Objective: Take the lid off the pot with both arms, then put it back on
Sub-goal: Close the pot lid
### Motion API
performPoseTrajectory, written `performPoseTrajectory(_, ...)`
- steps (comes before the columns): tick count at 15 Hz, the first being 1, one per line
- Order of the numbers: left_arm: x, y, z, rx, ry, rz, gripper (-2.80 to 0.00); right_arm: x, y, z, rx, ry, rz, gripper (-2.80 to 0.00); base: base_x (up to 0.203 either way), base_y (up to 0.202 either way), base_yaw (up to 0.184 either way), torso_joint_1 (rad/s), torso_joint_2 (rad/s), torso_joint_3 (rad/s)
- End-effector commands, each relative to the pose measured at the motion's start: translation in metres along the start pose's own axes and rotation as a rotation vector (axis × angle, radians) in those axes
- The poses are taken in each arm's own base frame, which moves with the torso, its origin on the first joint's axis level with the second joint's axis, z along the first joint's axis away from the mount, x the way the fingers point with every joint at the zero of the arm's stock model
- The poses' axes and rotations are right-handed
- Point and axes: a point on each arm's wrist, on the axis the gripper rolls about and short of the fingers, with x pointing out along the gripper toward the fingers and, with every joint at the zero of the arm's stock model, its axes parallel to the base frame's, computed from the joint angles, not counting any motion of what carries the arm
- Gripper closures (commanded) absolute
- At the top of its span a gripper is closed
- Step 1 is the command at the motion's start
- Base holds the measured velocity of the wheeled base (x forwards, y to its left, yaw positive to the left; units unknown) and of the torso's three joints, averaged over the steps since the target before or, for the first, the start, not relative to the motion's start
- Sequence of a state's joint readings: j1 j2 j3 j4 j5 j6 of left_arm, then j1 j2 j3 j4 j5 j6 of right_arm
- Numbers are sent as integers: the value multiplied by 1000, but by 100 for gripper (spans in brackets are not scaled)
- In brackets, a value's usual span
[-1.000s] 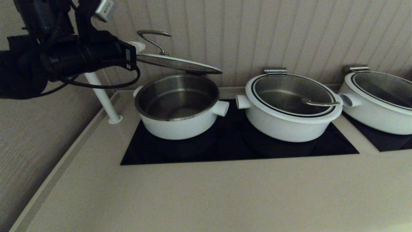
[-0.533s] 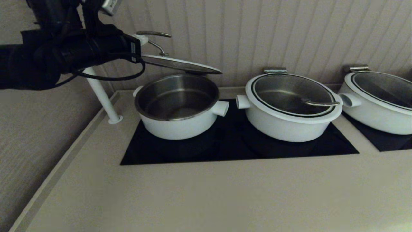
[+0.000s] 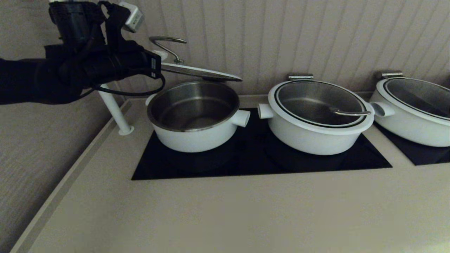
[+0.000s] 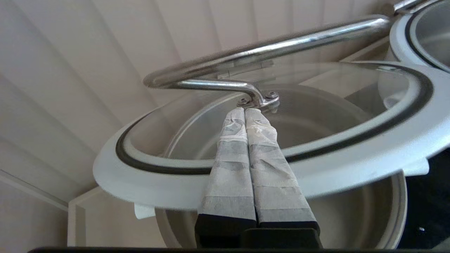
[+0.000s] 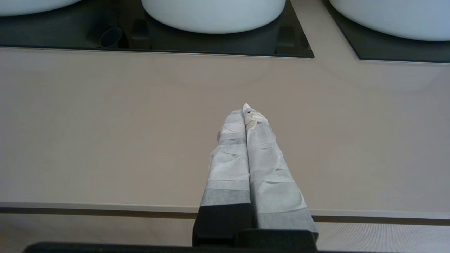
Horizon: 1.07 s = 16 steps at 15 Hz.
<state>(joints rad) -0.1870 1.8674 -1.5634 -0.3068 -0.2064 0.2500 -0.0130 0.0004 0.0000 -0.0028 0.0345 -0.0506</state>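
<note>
— Where is your left gripper (image 4: 245, 111) right now?

— Up at the far left, above the table (image 3: 225, 211). My two taped fingers (image 4: 230, 158) are pressed together, flat on top of the lid (image 4: 246, 175), with their tips at the foot of its steel loop handle (image 4: 267, 45). Whether anything is caught between them, I cannot tell.

— And the lid itself?

— It sits off the pot (image 3: 195, 117), raised and tilted. In the head view its left side (image 3: 197, 71) is lifted near my wrist while its right edge dips low towards the pot's back rim. The pot stands open on the black cooktop (image 3: 260, 158), steel inside showing, stub handle pointing right.

— Your right gripper (image 5: 246, 109)?

— Low over the bare table in front of the cooktop, fingers closed on each other with nothing between them.

— Anything else nearby?

— A second white pot (image 3: 318, 119) with its lid on, just right of mine, a third pot (image 3: 415, 110) at the far right, and a white post (image 3: 112, 105) standing left of the cooktop.
</note>
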Motion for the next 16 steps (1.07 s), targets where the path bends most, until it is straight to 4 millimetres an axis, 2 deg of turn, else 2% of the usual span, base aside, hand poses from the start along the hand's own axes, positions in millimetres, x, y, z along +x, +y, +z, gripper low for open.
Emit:
performPoseTrajectory(1, 3, -1, -5, -1, 12, -5, 0, 0, 0, 0, -2, -1, 1, 0, 0, 0, 0, 0, 0, 0)
performPoseTrajectory(16, -29, -2, -24, -19, 88, 3, 0, 0, 0, 0, 0, -1, 1, 0, 0, 0, 0, 0, 0, 0)
